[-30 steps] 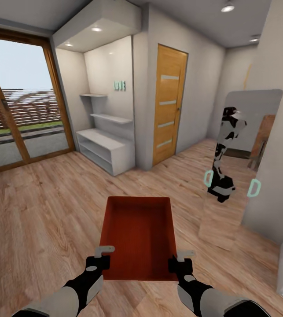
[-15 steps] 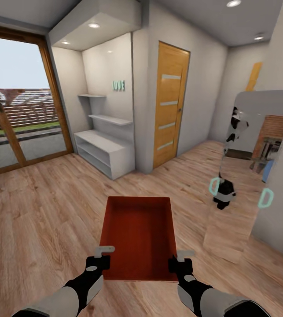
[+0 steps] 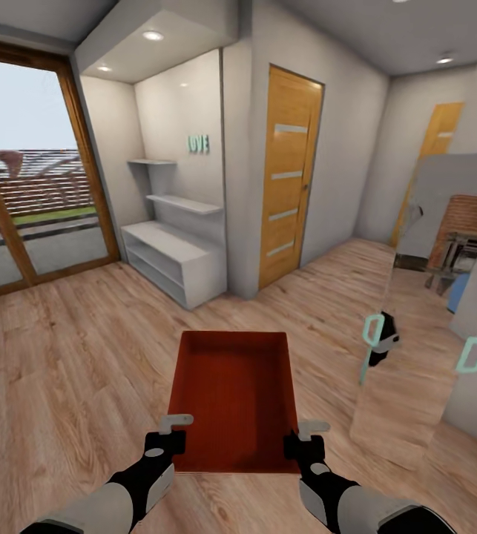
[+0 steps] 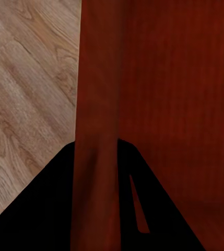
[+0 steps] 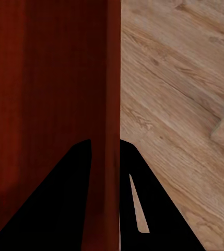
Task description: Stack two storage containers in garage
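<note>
Both pairs of fingers are clamped on the near end of one storage container (image 3: 234,400): the left gripper (image 3: 165,439) pinches the wall at its near left corner, the right gripper (image 3: 303,443) the wall at its near right corner. In each wrist view the thin red wall runs between the two dark fingers (image 4: 49,209), one inside the box and one outside.

Ahead of the fingers, the largest thing is the light plank floor (image 3: 67,356) of the living room, stretching under the carried box. Beyond it, off to the left, stand the wood-framed glass doors (image 3: 23,185); straight past the fingertips is a white shelf unit (image 3: 171,256), then a wooden door (image 3: 288,174). To the right of the right gripper a tall mirror (image 3: 427,297) leans against the wall.

The container hangs level between the hands, open side up, clear of the floor. My guess is this is the carry toward the garage. To do it well, both grips should stay equally firm and level so the thin walls don't twist, and the base should turn gently, keeping the box's far end away from the shelf and door frames.
</note>
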Robot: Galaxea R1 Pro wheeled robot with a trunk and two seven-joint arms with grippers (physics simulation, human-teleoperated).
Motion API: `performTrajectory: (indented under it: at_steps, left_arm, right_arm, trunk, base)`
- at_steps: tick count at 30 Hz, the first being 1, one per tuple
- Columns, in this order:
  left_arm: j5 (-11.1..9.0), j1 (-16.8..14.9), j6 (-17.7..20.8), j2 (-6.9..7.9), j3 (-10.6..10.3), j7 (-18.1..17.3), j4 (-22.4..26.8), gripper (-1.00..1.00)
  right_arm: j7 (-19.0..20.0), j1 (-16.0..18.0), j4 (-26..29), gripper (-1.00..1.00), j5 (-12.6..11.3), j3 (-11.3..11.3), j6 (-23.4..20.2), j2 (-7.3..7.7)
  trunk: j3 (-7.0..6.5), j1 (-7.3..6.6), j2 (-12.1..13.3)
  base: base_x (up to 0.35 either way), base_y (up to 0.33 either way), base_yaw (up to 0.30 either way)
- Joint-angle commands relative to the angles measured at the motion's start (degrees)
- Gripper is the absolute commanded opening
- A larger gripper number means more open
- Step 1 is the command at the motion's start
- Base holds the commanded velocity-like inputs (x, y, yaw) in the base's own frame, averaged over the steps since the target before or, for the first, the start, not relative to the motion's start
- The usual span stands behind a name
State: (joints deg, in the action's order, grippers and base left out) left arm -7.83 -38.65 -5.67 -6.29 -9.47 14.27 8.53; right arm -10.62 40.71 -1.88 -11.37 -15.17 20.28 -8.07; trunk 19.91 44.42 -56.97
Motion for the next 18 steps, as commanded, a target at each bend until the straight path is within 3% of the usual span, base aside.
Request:
performTrajectory:
  at_steps: [1,18]
  left_arm:
    - [-5.29,-0.09,0.03,3.57,2.18,0.32,-0.09,-1.00]
    - [-5.26,-0.07,0.02,3.48,2.18,0.32,0.00,-1.00]
  right_arm:
    - [0.13,0.07,0.13,-1.00,1.98,2.16,0.35,0.87]
    - [0.12,0.07,0.13,-1.00,1.97,2.16,0.37,0.87]
  trunk:
    - [0.06,0.04,-0.05]
    - [0.06,0.04,-0.05]
  base:
    - [0.323,0.000,0.000]
    - [0.323,0.000,0.000]
